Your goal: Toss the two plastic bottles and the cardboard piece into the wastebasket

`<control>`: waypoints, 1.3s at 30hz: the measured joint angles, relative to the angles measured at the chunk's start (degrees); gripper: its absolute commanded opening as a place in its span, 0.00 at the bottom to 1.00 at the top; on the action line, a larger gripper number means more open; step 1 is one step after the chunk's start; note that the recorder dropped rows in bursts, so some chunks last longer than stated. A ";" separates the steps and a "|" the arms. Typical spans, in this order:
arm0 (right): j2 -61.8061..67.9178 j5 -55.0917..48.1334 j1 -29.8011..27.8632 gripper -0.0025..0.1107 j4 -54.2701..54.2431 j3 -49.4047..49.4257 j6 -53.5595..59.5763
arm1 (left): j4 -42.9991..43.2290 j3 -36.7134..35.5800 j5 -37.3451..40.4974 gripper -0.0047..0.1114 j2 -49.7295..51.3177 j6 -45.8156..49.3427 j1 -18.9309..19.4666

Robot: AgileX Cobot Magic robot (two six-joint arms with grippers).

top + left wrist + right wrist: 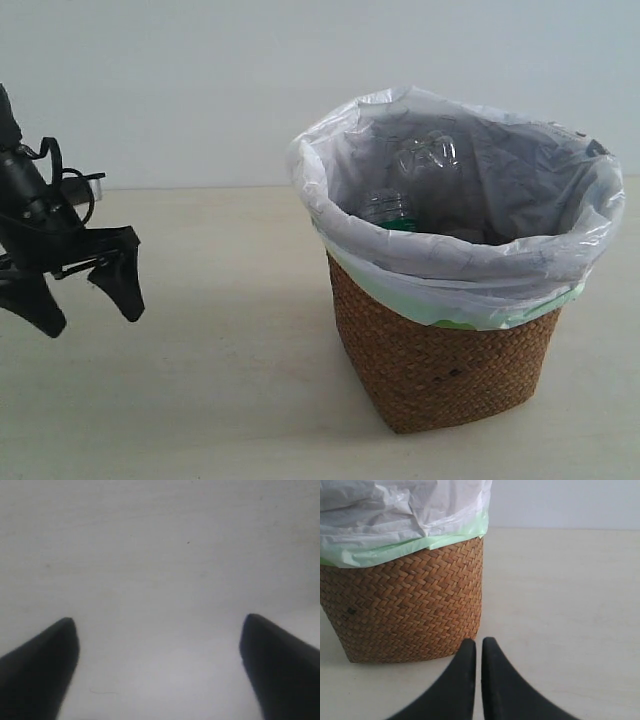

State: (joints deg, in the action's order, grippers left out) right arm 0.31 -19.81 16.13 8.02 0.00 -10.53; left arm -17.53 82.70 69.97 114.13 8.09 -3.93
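Note:
The brown wicker wastebasket (440, 350) with its white bag liner (520, 260) stands right of centre on the table. Inside it lies a clear plastic bottle (425, 165) with a green-and-white label (392, 212). A second clear bottle and the cardboard piece are in the basket too. My left gripper (92, 315) hangs open at the far left, well away from the basket; its wrist view shows only bare table between the spread fingers (45, 665). My right gripper (478, 642) is shut with nothing in it, beside the basket's woven wall (405, 605), and does not show in the exterior view.
The pale table (220, 380) stretches between the left gripper and the basket. A plain light wall (200, 80) stands behind. The liner's green edge (420, 545) hangs over the basket's rim.

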 measured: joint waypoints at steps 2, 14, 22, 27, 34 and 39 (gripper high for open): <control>0.00 0.00 0.00 0.02 0.00 0.00 0.00 | -0.45 -0.02 0.00 0.08 0.00 0.00 -0.49; 0.00 0.00 0.00 0.02 0.00 0.00 0.00 | -7.10 -5.10 -0.09 0.08 -1.53 6.75 -4.45; 0.00 0.00 0.00 0.02 0.00 0.00 0.00 | -21.00 -16.86 -6.52 0.08 -16.95 15.19 -6.20; 0.00 0.00 0.00 0.02 0.00 0.00 0.00 | -35.06 -30.23 -14.85 0.08 -33.98 26.06 -6.20; 0.00 0.00 0.00 0.02 0.00 0.00 0.00 | -43.75 -46.57 -25.64 0.08 -53.64 31.99 -6.30; 0.00 0.00 0.00 0.02 0.00 0.00 0.00 | -43.99 -51.89 -25.64 0.08 -63.13 32.21 -6.30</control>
State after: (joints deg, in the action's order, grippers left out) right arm 0.31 -19.81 16.13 8.02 0.00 -10.53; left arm -61.52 30.81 44.33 51.00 40.30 -10.23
